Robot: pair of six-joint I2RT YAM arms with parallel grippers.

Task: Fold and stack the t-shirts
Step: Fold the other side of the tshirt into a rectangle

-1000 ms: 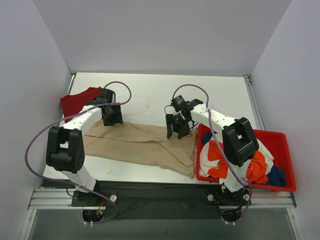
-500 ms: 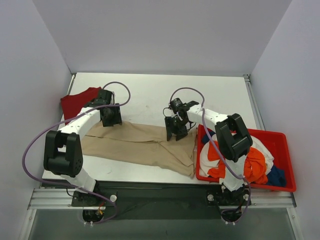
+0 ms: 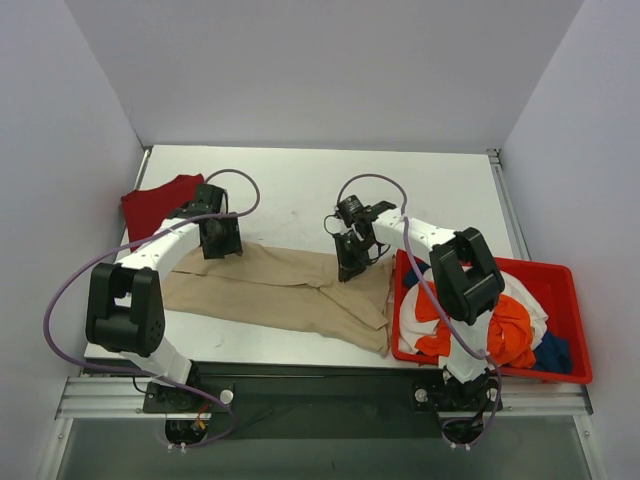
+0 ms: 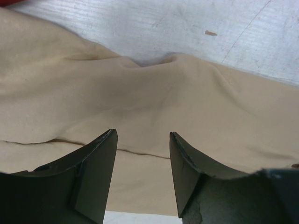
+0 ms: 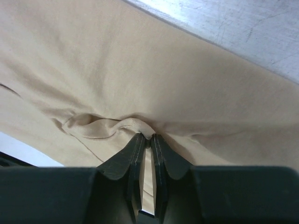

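Top external view: the beige t-shirt (image 3: 280, 290) lies spread and wrinkled, its right end touching the red bin (image 3: 548, 266), which holds the orange, white and blue tees (image 3: 512, 335). The dark red t-shirt (image 3: 150, 200) sits off its far-left corner. The right gripper (image 5: 146, 137) is in from its far edge, jaws closed on a thin ridge of beige cloth. The left gripper (image 4: 142, 135) is over its far-left edge, jaws apart, holding nothing. Risks: the pinch looks shallow and could slip, and a one-sided pull would likely skew the fold or snag cloth on the bin.
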